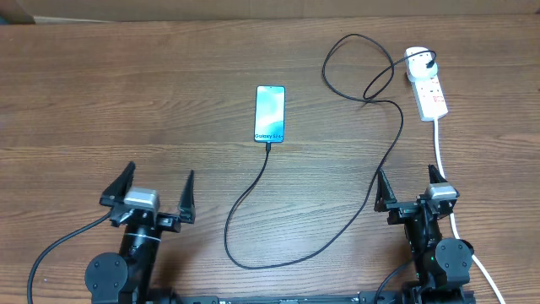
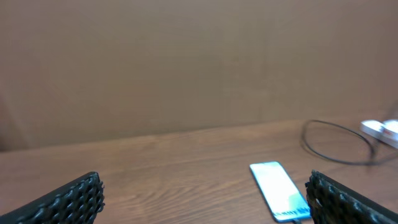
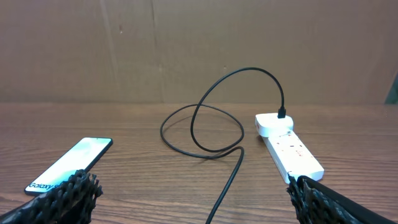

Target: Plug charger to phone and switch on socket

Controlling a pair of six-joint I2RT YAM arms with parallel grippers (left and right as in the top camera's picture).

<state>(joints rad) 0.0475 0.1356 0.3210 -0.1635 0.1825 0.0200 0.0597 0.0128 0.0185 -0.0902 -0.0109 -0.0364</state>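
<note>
The phone (image 1: 270,114) lies flat mid-table with its blue-white screen lit; it also shows as the phone (image 2: 278,190) and the phone (image 3: 69,165). The black charger cable (image 1: 253,194) meets the phone's near edge with its tip. It loops towards me, then runs up to a black plug (image 1: 431,61) seated in the white socket (image 1: 428,86) at the far right. The socket (image 3: 289,146) carries small red marks. My left gripper (image 1: 159,184) and right gripper (image 1: 407,181) stand open and empty at the near edge, apart from everything. In the wrist views the left gripper (image 2: 202,199) and right gripper (image 3: 193,199) face the phone, cable and socket.
The socket's thick white cord (image 1: 445,169) runs down the right side past my right arm. A brown cardboard wall (image 3: 199,50) backs the table. The cable's loop (image 3: 205,127) lies between phone and socket.
</note>
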